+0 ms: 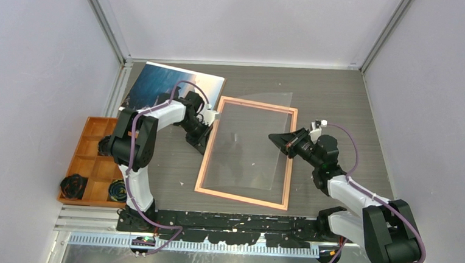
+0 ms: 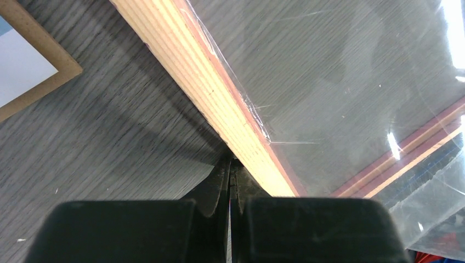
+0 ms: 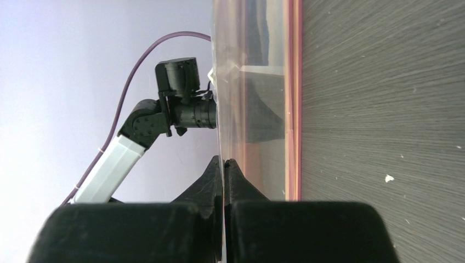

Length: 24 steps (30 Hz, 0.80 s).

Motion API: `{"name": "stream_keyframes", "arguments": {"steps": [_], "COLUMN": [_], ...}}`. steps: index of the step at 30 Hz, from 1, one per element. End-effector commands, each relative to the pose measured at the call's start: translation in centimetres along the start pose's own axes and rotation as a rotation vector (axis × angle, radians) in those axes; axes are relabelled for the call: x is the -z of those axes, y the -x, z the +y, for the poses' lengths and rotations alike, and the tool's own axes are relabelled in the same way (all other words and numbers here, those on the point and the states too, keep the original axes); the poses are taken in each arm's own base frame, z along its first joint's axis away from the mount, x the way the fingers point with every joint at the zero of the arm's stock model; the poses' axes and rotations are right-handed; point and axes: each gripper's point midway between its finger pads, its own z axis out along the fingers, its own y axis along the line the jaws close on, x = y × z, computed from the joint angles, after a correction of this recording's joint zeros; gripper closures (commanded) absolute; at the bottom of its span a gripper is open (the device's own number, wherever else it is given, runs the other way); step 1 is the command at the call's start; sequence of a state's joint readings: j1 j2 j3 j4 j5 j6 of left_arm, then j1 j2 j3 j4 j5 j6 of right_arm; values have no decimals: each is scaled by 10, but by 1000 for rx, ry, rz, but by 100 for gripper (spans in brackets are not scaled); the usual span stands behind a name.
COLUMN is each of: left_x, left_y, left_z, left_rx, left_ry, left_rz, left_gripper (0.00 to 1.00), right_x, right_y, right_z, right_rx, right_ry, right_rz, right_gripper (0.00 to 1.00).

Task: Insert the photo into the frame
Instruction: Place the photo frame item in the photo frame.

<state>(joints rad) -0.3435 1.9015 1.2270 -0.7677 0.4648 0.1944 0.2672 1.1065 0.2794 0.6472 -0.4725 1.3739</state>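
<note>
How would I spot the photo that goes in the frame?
Look at the far left corner of the grey wood-grain table, beyond the orange compartment tray. The large rectangular print of blue sea and dark mountains lies there, partly behind the left arm. It alone bears a picture; the thin pink rectangular frame beside it has only a clear sheet over it.

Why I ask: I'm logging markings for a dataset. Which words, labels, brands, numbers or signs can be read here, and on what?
None can be read: no text shows on the frame, the clear pane, the photo or the orange tray in any view.
</note>
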Motion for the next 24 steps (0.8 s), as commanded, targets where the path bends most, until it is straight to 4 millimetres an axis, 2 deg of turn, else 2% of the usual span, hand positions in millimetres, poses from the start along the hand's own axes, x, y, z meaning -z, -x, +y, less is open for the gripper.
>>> {"name": "stream_keyframes", "arguments": {"steps": [1, 6, 19, 24], "left_x": [-11, -11, -10, -11], "left_y": [-1, -1, -3, -3], "left_z": [-1, -1, -2, -1], "left_rx": [-42, -44, -49, -51], "left_ry": [0, 0, -2, -2], "left_rz": [-2, -3, -2, -2], "left_gripper": [100, 100, 100, 100], "right_x": [0, 3, -11, -9], "right_y": [-1, -1, -6, -4], "right_z": [7, 6, -4, -11], "right_rx": [46, 94, 131, 167], "right_ry": [-22, -53, -64, -105], "right_rz": [-1, -4, 77, 88], "right_gripper": [99, 99, 99, 99]}}
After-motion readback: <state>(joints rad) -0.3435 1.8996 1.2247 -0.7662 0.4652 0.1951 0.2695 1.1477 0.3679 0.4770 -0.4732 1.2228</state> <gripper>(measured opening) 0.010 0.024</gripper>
